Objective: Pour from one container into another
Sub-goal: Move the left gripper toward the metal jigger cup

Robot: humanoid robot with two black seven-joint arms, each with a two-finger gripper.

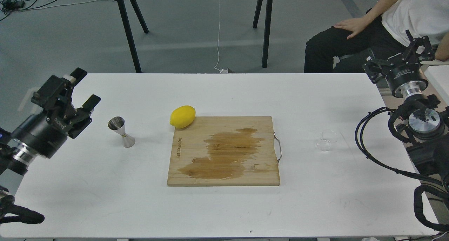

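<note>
While both arms are held off at the table's sides, nothing is gripped. Left gripper [81, 87]: 2 fingers spread wide, raised above the left edge of the white table [224, 206]. Right gripper [398, 53]: fingers parted, empty, at the far right corner. Steel jigger [121, 131] stands upright left of the wooden cutting board [224, 128], which carries a dark wet stain. Lemon [182, 116] rests on the board's far left corner. Clear glass cup [326, 140] sits right of the board, apart from its metal handle [278, 149].
</note>
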